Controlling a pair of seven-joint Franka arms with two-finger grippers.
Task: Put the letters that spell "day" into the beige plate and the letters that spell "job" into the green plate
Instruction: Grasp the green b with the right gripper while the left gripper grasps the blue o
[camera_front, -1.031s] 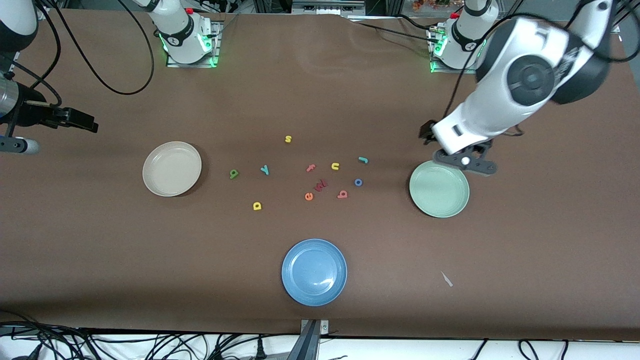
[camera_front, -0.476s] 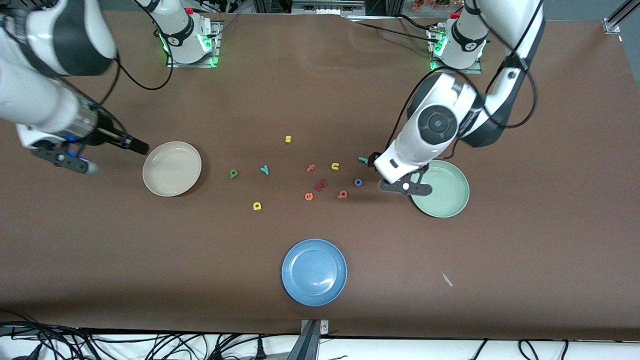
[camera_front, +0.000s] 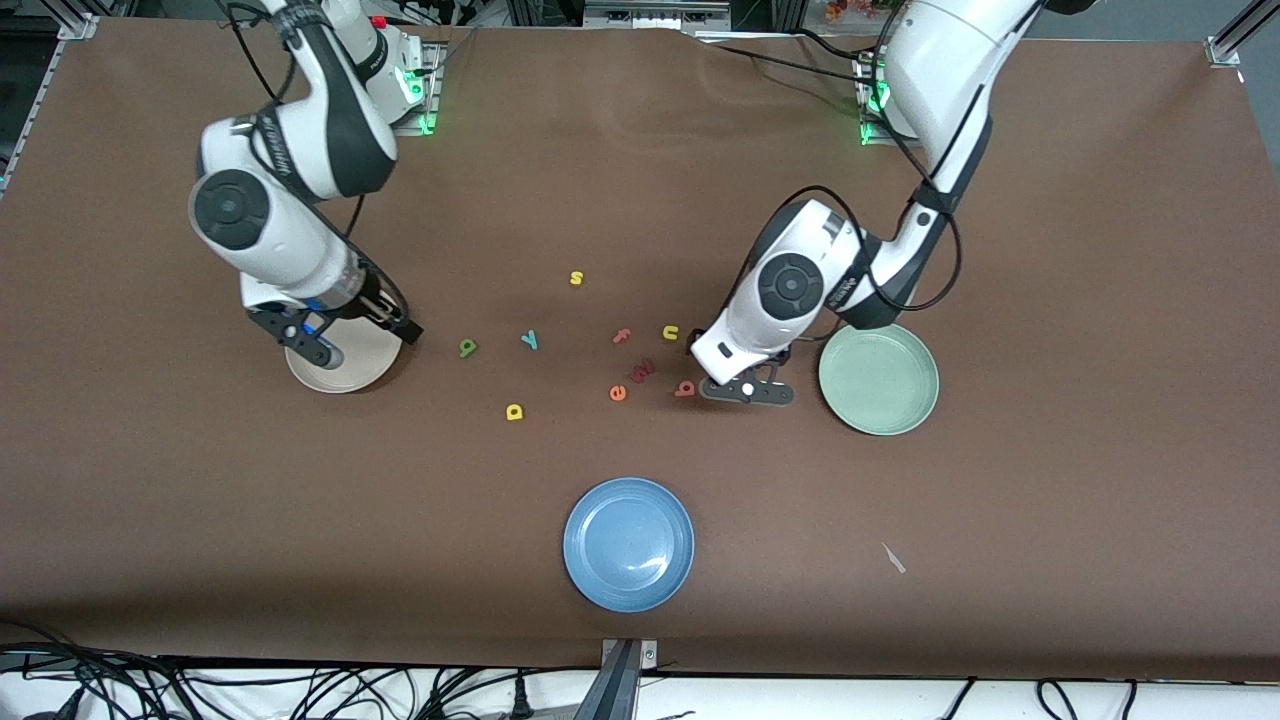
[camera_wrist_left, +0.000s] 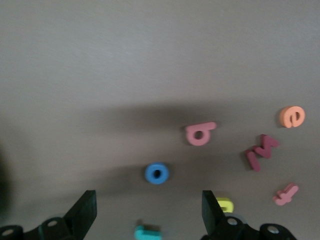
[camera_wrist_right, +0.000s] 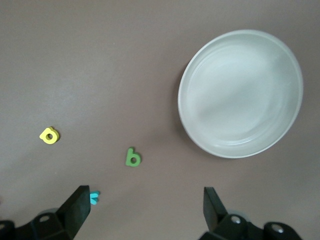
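Observation:
My left gripper hangs open low over the table beside the green plate. The blue o lies just ahead of its gap and the teal j between its fingers; my hand hides both in the front view. The salmon b lies close by. My right gripper is open over bare table at the beige plate's letter-side edge. The green d, teal y and yellow a lie apart on the table between the two plates. Both plates are empty.
Other letters sit among these: a yellow s, a pink f, a yellow u, a maroon letter and an orange e. A blue plate stands nearer the camera.
Both arms have swung in and down. My left gripper went from over the green plate to over the o and j. My right gripper came from the table's end to the beige plate.

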